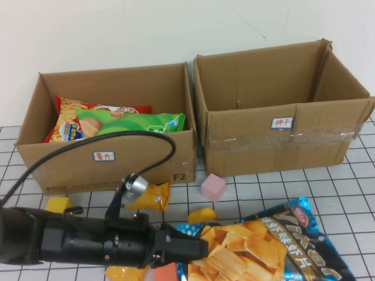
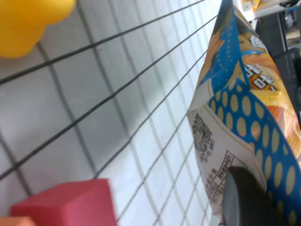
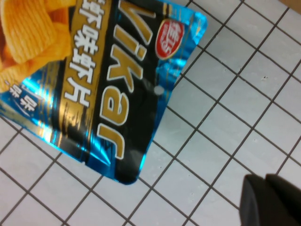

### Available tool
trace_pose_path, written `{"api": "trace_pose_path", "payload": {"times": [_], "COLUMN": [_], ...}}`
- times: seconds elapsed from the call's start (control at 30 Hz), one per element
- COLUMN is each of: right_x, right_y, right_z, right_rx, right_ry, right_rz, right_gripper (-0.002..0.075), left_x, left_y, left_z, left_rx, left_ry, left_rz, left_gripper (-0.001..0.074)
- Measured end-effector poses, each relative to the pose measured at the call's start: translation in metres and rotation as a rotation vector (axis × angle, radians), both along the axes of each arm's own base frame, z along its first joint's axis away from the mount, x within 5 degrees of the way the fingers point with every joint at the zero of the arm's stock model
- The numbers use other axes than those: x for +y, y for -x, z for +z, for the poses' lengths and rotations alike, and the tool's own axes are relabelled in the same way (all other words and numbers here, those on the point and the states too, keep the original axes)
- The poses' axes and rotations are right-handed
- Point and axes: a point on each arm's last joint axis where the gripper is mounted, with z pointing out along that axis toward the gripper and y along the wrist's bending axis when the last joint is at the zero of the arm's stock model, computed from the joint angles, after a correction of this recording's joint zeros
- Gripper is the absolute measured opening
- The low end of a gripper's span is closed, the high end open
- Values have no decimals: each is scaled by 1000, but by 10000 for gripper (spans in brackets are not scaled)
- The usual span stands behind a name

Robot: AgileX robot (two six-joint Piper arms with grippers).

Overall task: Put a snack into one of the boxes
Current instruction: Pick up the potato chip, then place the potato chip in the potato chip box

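A blue snack bag (image 1: 281, 243) printed with ridged chips is held up above the gridded table at the front right. My left gripper (image 1: 201, 246) reaches in from the left and is shut on the bag's near-left edge. In the left wrist view a dark finger (image 2: 244, 200) presses on the bag (image 2: 244, 108) at its white printed seam. Two open cardboard boxes stand at the back. The left box (image 1: 105, 164) holds red and green snack bags (image 1: 132, 123). The right box (image 1: 281, 126) shows nothing inside. My right gripper (image 3: 270, 200) hovers shut over bare table beside the bag's corner (image 3: 94, 80).
Loose pieces lie in front of the boxes: a pink cube (image 1: 212, 187), a yellow block (image 1: 58, 205), a small yellow packet (image 1: 151, 196), a yellow piece (image 1: 202, 215) and a red-orange block (image 1: 166, 273). The left arm's cable (image 1: 117, 136) arcs over the left box front.
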Motion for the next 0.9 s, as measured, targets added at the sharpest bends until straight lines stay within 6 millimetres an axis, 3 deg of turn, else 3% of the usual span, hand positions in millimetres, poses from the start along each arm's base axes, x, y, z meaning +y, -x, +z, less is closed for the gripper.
{"api": "trace_pose_path", "payload": {"times": [0.13,0.33,0.57,0.77,0.9], "right_x": [0,0,0,2,3], "right_y": [0,0,0,0,0], "right_z": [0,0,0,0,1], "right_rx": [0,0,0,-3,-11], "right_ry": [0,0,0,-29,-29], "right_rz": [0,0,0,4,14], "right_gripper": [0,0,0,0,0], "left_x": [0,5,45,86,98], "left_y": [2,-5,-34,-63,-85], "left_z": [22,84,153,179,187], "left_rx": [-58,-236,-471,-559,-586], "left_ry": [24,68,11,-92,-126], "left_rz": [2,40,306,558,636], "left_gripper": [103,103,103,103,103]}}
